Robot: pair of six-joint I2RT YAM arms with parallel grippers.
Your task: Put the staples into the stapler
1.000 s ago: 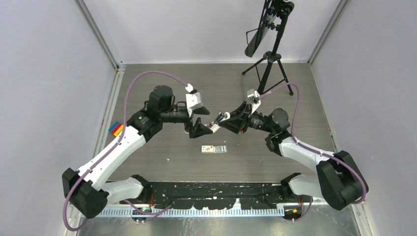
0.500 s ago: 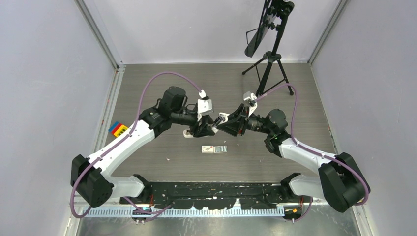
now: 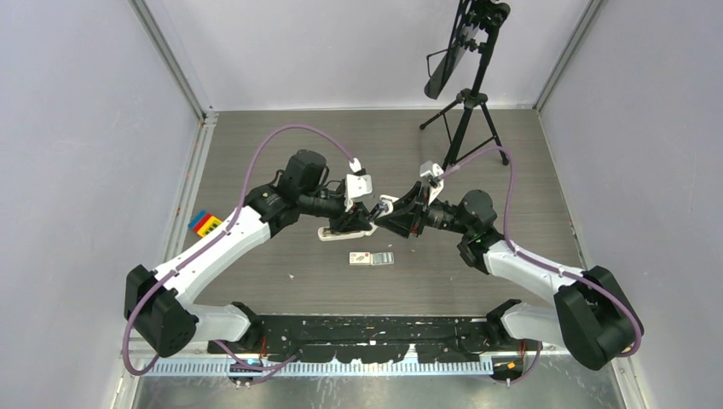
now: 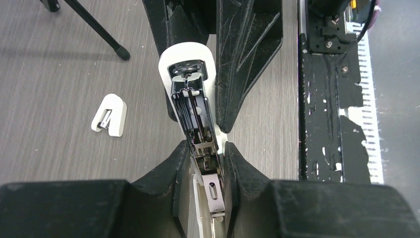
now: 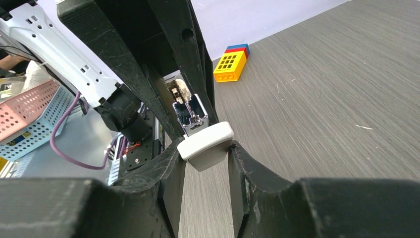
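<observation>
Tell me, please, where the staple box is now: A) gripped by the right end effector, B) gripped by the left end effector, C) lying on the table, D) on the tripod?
C: the staple box lies flat on the table, nearer the arm bases than the stapler.

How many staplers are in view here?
2. The long stapler is gripped between the left hand and the right hand above the table; the short stapler lies on the table nearby. Others may be hidden.

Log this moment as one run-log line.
left gripper: shut on stapler | right gripper: shut on stapler's white end | stapler: held off table between both | staples box: on table
</observation>
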